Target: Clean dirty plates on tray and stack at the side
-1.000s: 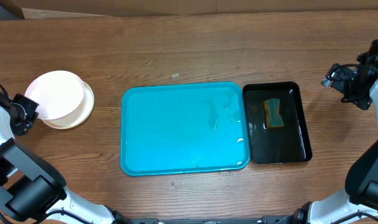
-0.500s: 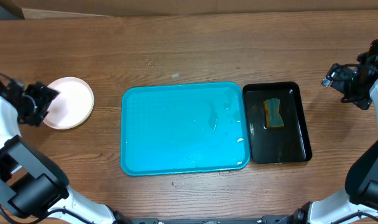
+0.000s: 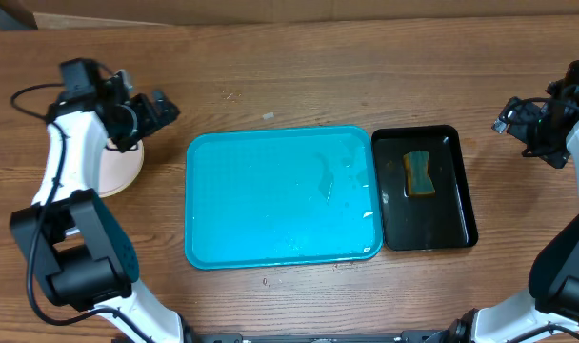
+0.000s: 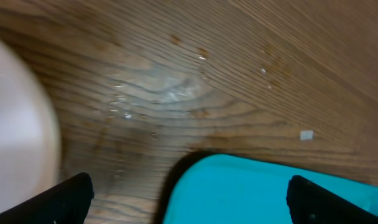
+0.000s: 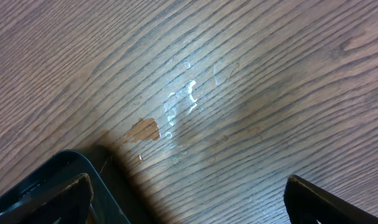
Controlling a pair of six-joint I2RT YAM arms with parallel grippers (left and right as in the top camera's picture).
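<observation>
The turquoise tray [image 3: 282,195] lies in the middle of the table with no plates on it, only a few water streaks. The plates [image 3: 120,171] sit stacked on the wood left of the tray, partly hidden under my left arm. My left gripper [image 3: 159,108] hangs open and holds nothing, above the table between the stack and the tray's far left corner. In the left wrist view a white plate [image 4: 15,143] shows at the left edge and the tray's corner [image 4: 270,193] lies below the wide-apart jaws [image 4: 192,199]. My right gripper [image 3: 511,120] is open at the far right.
A black tray [image 3: 456,205] stands right of the turquoise one, with a yellow-green sponge [image 3: 419,173] in it. Its corner [image 5: 71,171] shows in the right wrist view beside wet, stained wood [image 5: 176,106]. A cardboard edge [image 3: 270,8] runs along the back.
My left gripper has opened and let a white plate down onto the stack. It then swung back and to the right, toward the tray's corner. The right arm has not moved.
</observation>
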